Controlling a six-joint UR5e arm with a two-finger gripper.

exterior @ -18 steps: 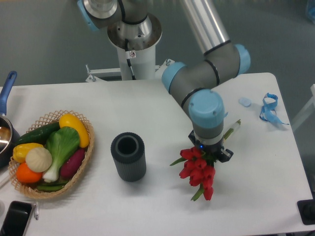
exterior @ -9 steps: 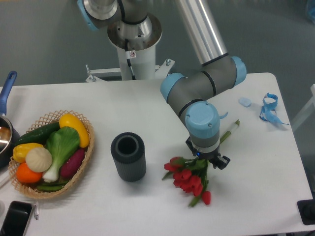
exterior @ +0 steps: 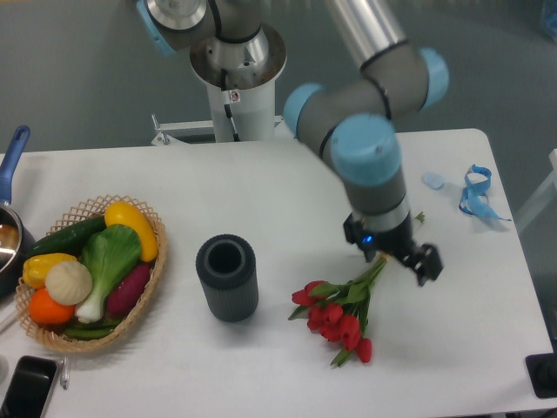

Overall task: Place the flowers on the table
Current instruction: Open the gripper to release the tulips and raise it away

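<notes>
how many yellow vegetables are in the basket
2. One yellow vegetable lies at the back right of the basket; the other lies at its left edge. More may be hidden under the pile.

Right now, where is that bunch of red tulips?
The bunch of red tulips lies on the white table, right of the dark grey ribbed cylinder, its stems reaching up toward the robot's pincer.

flowers [exterior: 335,315]: red buds, green stems | table [exterior: 261,192]: white | cylinder [exterior: 227,278]: dark grey | ribbon [exterior: 476,193]: blue
</notes>
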